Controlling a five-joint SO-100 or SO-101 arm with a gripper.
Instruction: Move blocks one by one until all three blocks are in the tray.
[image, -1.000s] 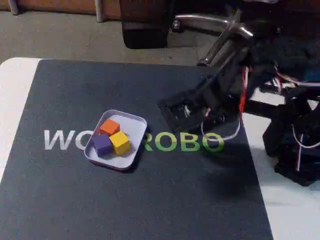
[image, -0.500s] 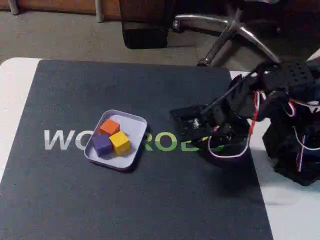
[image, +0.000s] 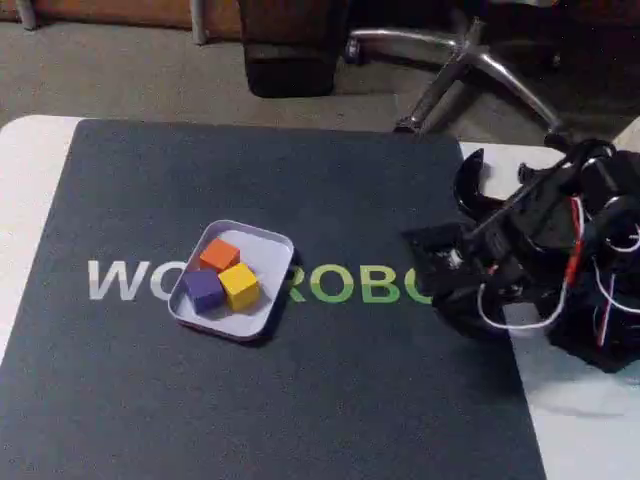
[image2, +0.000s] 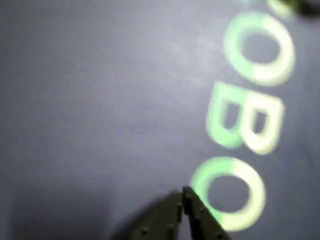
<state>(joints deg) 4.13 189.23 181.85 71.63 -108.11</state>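
Blocks (image: 222, 272) in tray (image: 270, 245) | claw (image2: 182, 192) closed above mat (image: 300, 400)

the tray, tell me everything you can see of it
The tray is a shallow, pale lavender-white rectangle with rounded corners and a low rim; it looks like painted metal. In the fixed view it lies flat and slightly skewed on the dark mat, covering part of the printed lettering. Inside it sit three small cubes packed close together: the orange block farthest from the camera, the purple block and the yellow block in front. The rest of its floor is bare. Nothing else touches it.
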